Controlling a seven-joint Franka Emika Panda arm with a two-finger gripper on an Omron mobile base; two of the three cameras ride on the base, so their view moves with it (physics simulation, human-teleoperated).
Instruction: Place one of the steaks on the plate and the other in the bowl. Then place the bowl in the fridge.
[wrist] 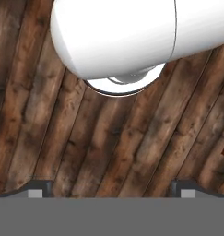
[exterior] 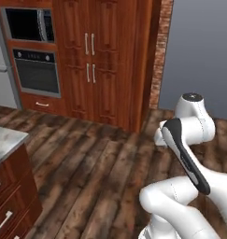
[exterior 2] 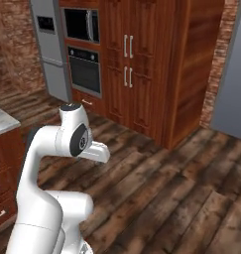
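Observation:
The fridge [exterior 2: 48,54] is a tall grey metal unit with a dark dispenser panel, standing at the far left beside the built-in oven; its edge also appears as the fridge [exterior: 0,70]. My arm is folded over the base, well away from it. In the hand view my gripper [wrist: 111,191] points down at the wooden floor, open, its dark fingertips [wrist: 35,190] wide apart with nothing between them. The steaks, the plate and the bowl are out of view.
A built-in oven [exterior: 38,72] with a microwave above it sits in tall wooden cabinets [exterior: 94,56]. A counter corner [exterior: 5,140] with drawers juts in at the left. A brick column [exterior: 157,70] and a grey wall [exterior: 199,51] are to the right. Wooden floor [exterior: 96,163] lies ahead.

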